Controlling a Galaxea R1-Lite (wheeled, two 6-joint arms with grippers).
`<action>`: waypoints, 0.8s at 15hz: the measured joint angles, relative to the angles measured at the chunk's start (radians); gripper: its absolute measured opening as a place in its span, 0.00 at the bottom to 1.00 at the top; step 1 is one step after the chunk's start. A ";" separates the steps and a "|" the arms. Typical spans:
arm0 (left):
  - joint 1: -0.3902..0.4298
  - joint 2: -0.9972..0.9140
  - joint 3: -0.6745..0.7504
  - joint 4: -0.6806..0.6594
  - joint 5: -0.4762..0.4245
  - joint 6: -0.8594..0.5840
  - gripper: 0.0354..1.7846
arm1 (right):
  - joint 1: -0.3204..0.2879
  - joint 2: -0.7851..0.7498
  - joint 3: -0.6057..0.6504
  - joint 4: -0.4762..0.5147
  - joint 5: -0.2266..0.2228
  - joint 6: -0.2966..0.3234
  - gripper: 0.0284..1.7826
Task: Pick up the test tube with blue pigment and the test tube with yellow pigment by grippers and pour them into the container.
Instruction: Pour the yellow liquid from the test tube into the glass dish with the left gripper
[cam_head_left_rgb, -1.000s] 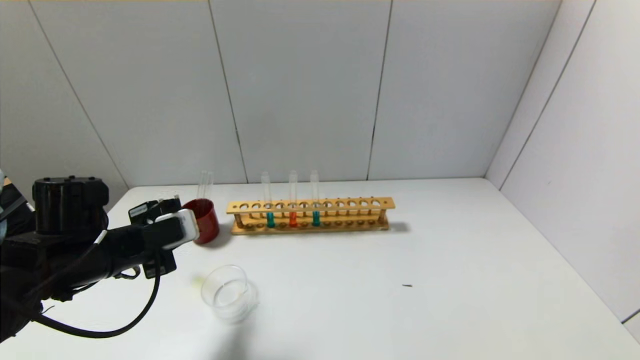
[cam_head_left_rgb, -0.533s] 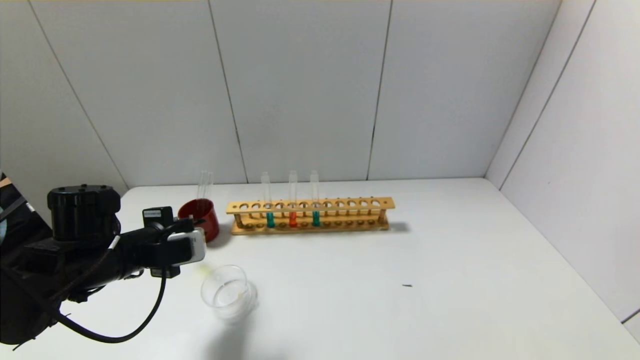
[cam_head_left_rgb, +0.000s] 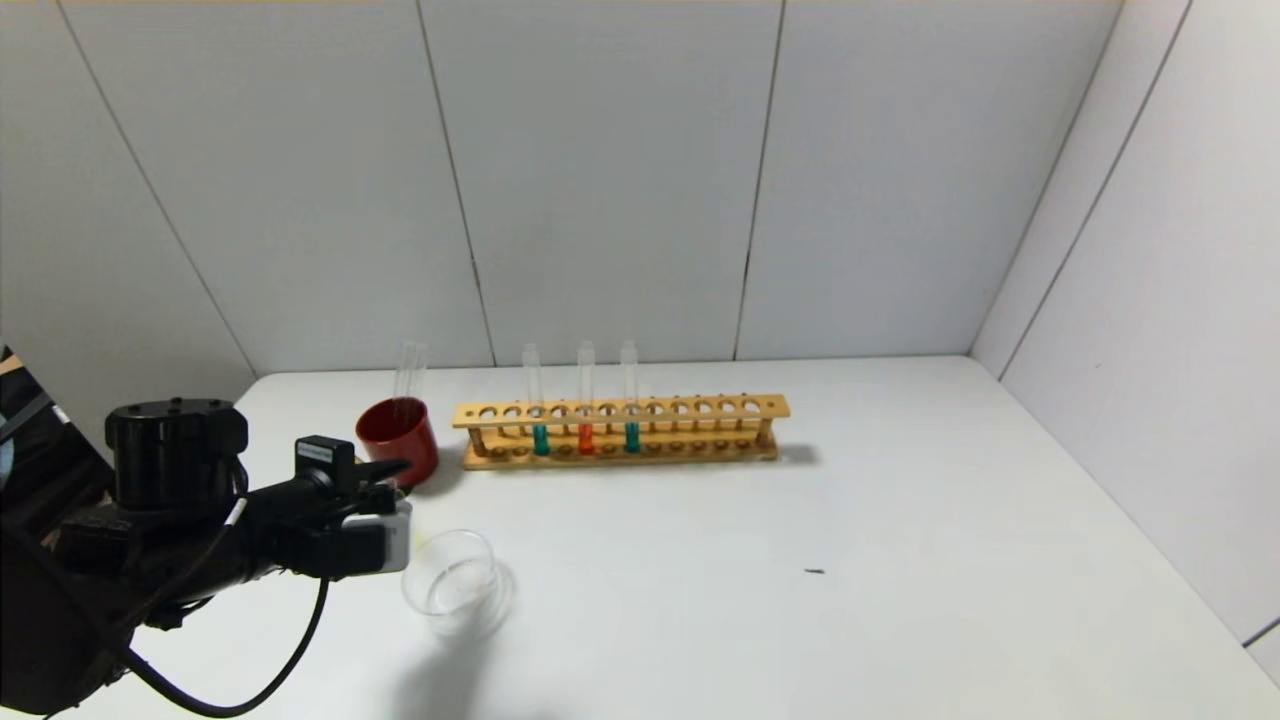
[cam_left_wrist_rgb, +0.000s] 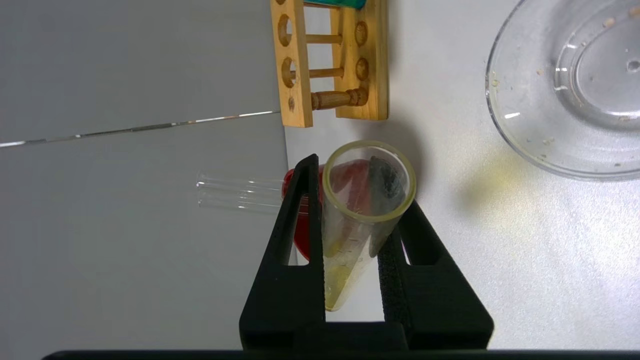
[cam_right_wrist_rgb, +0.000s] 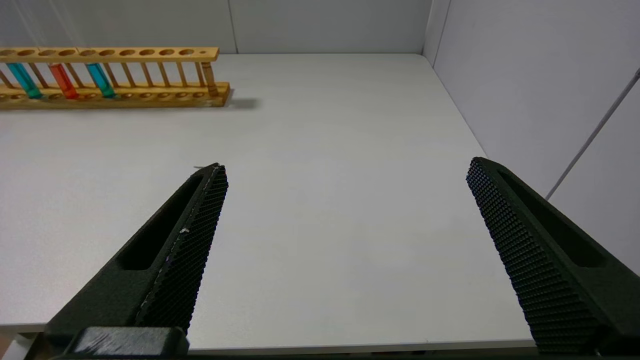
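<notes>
Test tube with yellow pigment (cam_left_wrist_rgb: 361, 220) sits clamped between my left gripper (cam_left_wrist_rgb: 350, 200) fingers, mouth toward camera, yellow liquid visible inside. In head view left gripper (cam_head_left_rgb: 385, 490) is at lower left of frame, just left of container (cam_head_left_rgb: 450, 583). I see container (cam_left_wrist_rgb: 525, 100) at upper right of left wrist view, yellowish shadow of tube on table (cam_left_wrist_rgb: 500, 250) beside it. Rack (cam_head_left_rgb: 620, 430) at centre holds two teal tubes and orange one. Red cup (cam_head_left_rgb: 400, 440) just left of rack. Right gripper (cam_right_wrist_rgb: 345, 210) spread wide over bare table.
</notes>
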 joint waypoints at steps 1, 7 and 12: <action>0.004 0.004 0.001 0.000 0.000 0.031 0.18 | 0.000 0.000 0.000 0.000 0.000 0.000 0.98; 0.048 0.037 -0.018 0.004 0.000 0.184 0.18 | 0.000 0.000 0.000 0.000 0.000 0.001 0.98; 0.047 0.077 -0.040 0.003 0.000 0.256 0.18 | 0.000 0.000 0.000 0.000 0.000 0.000 0.98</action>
